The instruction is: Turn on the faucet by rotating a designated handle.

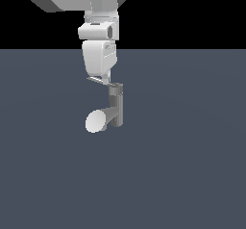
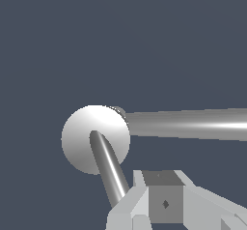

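Observation:
The faucet is a small grey upright post with a pale cone spout flaring toward the exterior view's left. Its handle is a thin flat lever on the top cap, reaching to the exterior view's left under my hand. My gripper hangs straight down onto that lever, with the fingers seemingly together. From the wrist I look down on the round cap. The handle runs from the cap's centre to my gripper and ends alongside it. The spout sticks out sideways from under the cap.
The faucet stands on a plain dark blue-grey floor. The white robot arm comes down from above, directly over the faucet. No other object shows in either view.

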Action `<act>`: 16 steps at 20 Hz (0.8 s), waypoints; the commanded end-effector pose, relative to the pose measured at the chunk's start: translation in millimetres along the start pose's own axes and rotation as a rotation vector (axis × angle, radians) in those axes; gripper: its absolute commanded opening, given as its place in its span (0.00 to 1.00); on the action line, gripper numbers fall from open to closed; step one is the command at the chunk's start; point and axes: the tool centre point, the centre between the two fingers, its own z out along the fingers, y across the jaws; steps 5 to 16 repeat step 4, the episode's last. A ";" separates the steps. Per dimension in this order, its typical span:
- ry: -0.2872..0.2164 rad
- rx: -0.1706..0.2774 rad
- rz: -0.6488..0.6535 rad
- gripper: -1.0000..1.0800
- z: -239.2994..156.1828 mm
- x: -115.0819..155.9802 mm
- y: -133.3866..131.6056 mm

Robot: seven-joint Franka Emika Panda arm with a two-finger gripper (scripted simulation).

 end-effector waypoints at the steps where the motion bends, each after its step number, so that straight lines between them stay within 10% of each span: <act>1: -0.007 -0.018 -0.071 0.00 13.0 -47.4 7.0; 16: -0.007 -0.021 -0.075 0.00 14.3 -55.9 4.4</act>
